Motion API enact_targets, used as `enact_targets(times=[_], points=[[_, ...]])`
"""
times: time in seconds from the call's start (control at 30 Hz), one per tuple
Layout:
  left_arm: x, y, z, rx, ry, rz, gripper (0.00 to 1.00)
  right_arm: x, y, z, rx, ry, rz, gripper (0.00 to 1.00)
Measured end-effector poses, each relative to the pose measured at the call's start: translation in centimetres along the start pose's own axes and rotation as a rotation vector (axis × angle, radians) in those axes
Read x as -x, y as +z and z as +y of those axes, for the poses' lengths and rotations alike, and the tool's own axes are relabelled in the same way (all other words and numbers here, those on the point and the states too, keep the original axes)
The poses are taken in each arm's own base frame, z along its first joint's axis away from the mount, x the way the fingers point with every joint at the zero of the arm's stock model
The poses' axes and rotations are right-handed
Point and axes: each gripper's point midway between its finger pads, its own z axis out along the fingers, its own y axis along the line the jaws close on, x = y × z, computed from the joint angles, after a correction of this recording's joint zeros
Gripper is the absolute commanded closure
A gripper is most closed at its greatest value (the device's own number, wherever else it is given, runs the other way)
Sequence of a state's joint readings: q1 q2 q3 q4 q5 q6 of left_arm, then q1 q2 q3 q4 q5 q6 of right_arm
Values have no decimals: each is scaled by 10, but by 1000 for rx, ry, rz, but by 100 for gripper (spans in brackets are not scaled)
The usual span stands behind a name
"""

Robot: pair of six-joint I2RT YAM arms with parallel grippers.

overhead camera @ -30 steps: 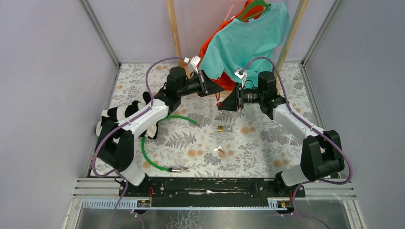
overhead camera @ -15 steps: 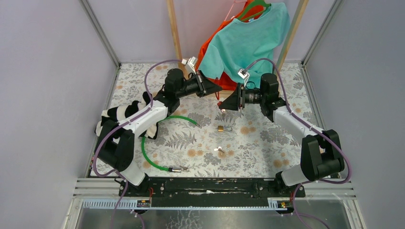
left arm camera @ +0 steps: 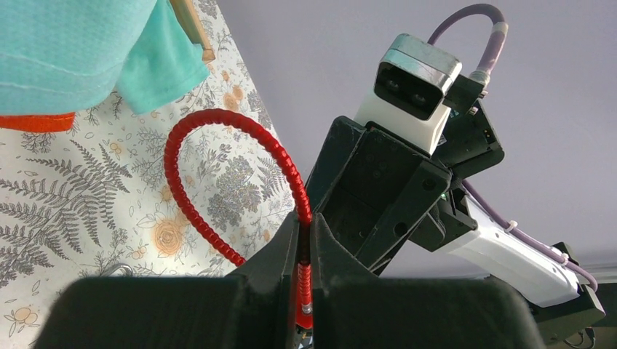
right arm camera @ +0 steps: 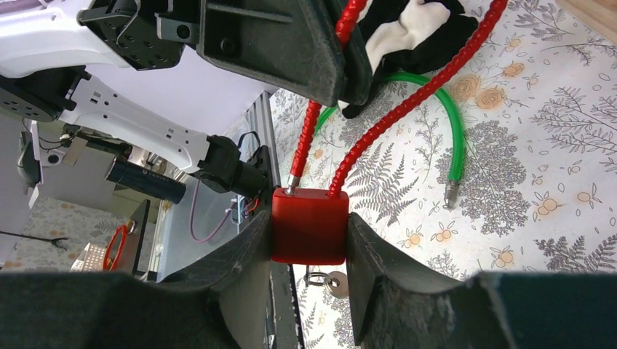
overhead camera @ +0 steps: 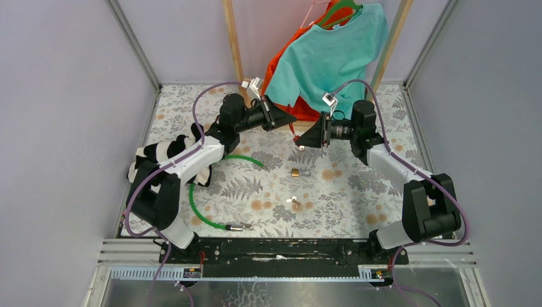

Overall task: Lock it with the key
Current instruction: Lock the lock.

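Note:
My right gripper (right arm camera: 309, 234) is shut on the red lock body (right arm camera: 309, 227), held above the table. A key (right arm camera: 336, 282) on a ring hangs under the body. The red ribbed cable (right arm camera: 407, 102) loops out of the body. Its metal-tipped free end (right arm camera: 293, 183) meets the body's top. My left gripper (left arm camera: 305, 231) is shut on that cable end (left arm camera: 304, 291), and the red loop (left arm camera: 211, 123) arcs to the left. In the top view the left gripper (overhead camera: 291, 119) and right gripper (overhead camera: 305, 142) face each other closely at the back centre.
A brass padlock (overhead camera: 296, 172) and a small key (overhead camera: 294, 201) lie on the floral table. A green cable (overhead camera: 211, 192) curves at the front left beside a black-and-white cloth (overhead camera: 160, 153). A teal shirt (overhead camera: 326, 54) and an orange garment (overhead camera: 281, 61) hang behind the grippers.
Both wrists have shifted slightly, the right one a little to the right. Both grips stay as they were.

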State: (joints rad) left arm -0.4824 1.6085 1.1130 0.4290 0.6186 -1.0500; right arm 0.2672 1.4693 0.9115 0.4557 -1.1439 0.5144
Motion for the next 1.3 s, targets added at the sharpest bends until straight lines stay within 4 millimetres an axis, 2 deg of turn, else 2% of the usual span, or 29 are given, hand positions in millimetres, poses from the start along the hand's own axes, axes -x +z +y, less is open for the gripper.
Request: enact_targets(times=[0.43,1.3], points=[[-4,-1,7,12,-29,-1,100,3,-9,-12,-34,17,-41,100],[-10,5,5,16,-35,-15,100,2,-13,-12,-22,-71,3,100]])
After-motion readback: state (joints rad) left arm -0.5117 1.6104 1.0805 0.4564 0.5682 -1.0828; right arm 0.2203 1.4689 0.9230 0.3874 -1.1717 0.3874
